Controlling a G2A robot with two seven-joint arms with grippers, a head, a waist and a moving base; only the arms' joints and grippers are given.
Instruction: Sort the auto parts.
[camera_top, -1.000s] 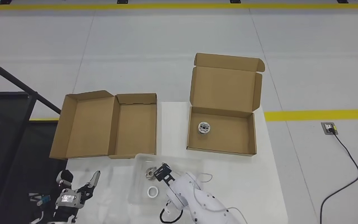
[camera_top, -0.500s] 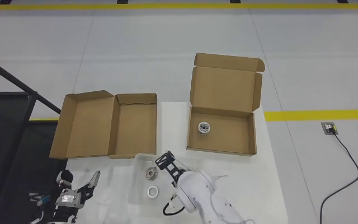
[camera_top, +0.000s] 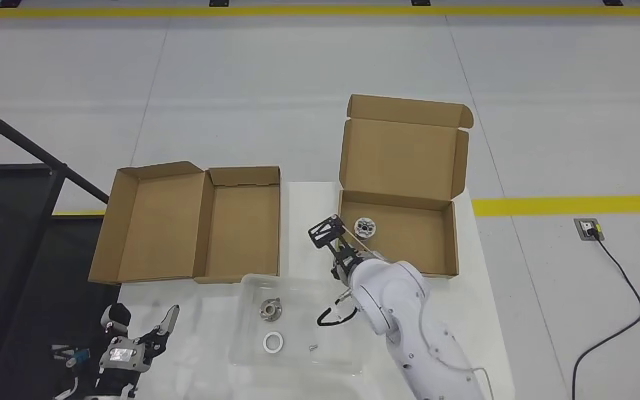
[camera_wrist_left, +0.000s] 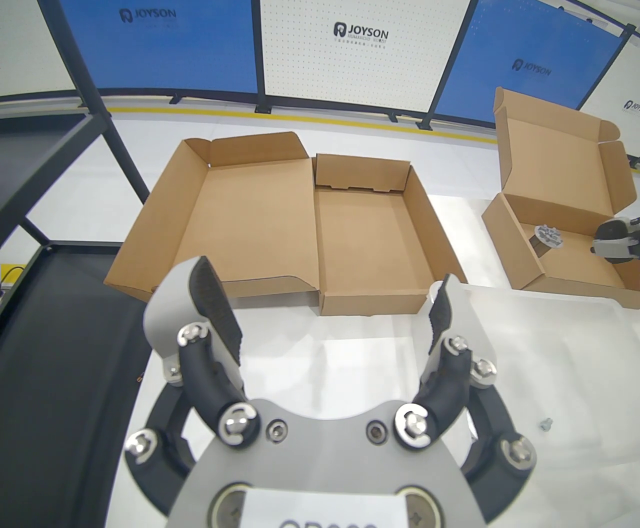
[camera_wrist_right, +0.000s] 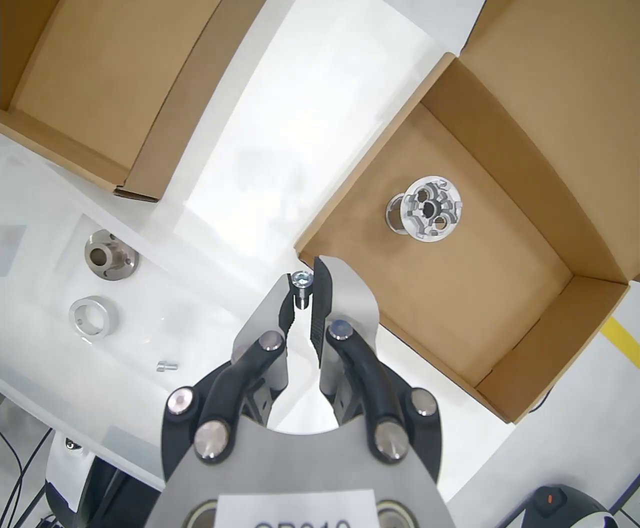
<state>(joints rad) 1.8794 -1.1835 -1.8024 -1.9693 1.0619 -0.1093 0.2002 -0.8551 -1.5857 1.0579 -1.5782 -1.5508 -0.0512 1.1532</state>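
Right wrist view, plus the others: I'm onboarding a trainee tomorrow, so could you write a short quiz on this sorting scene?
1. True or false: the right gripper is shut on a small bolt.
2. How many parts lie in the clear tray? A) one B) three C) five
3. Fill in: the left gripper is ____.

Key: 1 true. 2 B: a flanged hub, a ring and a small screw. 3 open.
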